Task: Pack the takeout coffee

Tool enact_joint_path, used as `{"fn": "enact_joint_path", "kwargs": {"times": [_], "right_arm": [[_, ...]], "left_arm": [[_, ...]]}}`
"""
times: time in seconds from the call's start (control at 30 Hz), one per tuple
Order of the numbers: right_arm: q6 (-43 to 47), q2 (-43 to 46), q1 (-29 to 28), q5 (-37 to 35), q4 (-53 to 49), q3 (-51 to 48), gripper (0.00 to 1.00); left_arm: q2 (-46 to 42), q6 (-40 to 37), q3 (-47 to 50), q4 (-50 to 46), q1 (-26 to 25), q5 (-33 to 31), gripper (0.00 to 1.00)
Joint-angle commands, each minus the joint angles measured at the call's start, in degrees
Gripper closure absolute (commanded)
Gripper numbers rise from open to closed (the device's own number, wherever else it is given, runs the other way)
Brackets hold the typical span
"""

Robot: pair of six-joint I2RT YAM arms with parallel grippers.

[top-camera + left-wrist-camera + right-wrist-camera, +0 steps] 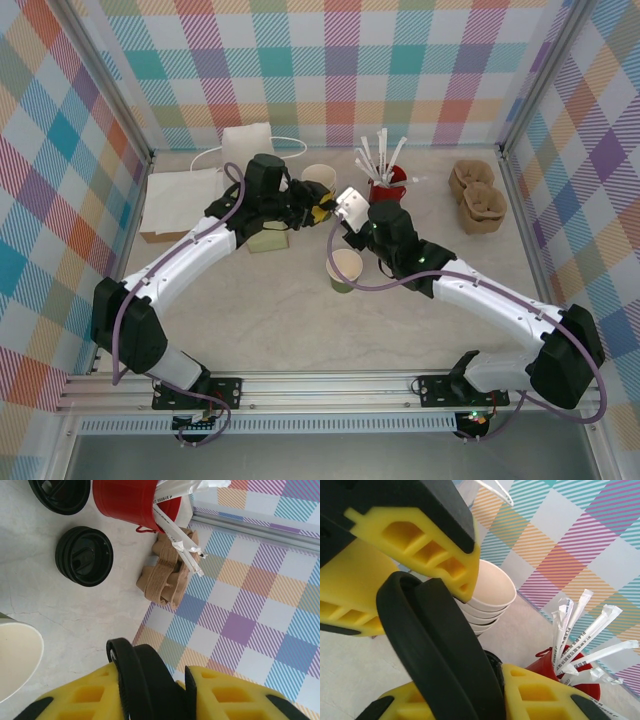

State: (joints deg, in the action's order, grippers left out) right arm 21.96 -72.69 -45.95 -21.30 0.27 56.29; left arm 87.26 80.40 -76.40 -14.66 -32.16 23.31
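The left gripper (pixel 155 692) and right gripper (pixel 470 700) both clench one black lid (pixel 430 630), edge-up between them; the open cup (pixel 345 268) stands below, nearer the right gripper.

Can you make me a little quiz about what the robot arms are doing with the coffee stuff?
1. True or false: the green cup already has a cover on.
2. What stands in the red cup? A) white sticks B) spoons C) flowers
3. Fill in: the left gripper and the right gripper both pinch one black ____.
Key: 1 false; 2 A; 3 lid.
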Motion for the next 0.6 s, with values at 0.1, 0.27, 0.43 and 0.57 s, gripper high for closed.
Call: {"fn": "enact_joint_path", "kwargs": {"times": [0.1, 0.27, 0.43, 0.57], "right_arm": [[-2.1, 0.9, -0.4, 5.2, -3.8, 1.9, 0.67], [-2.4, 0.7, -0.3, 5.7, -5.3, 1.9, 0.6], [-3.9, 1.5, 0.5, 7.5, -6.4, 2.0, 0.51], [-6.0, 3.7, 2.5, 12.4, -9.1, 2.0, 0.38]], "left_arm": [[0.5, -7.9, -1.6, 5.6, -0.8, 4.0, 0.74], [0.8, -10.3, -1.4, 8.4, -0.7, 6.0, 0.8], [0.4, -14.2, -1.5, 7.6, -0.7, 6.2, 0.85], [-0.2, -19.2, -1.4, 5.3, -0.7, 5.7, 0.87]]}}
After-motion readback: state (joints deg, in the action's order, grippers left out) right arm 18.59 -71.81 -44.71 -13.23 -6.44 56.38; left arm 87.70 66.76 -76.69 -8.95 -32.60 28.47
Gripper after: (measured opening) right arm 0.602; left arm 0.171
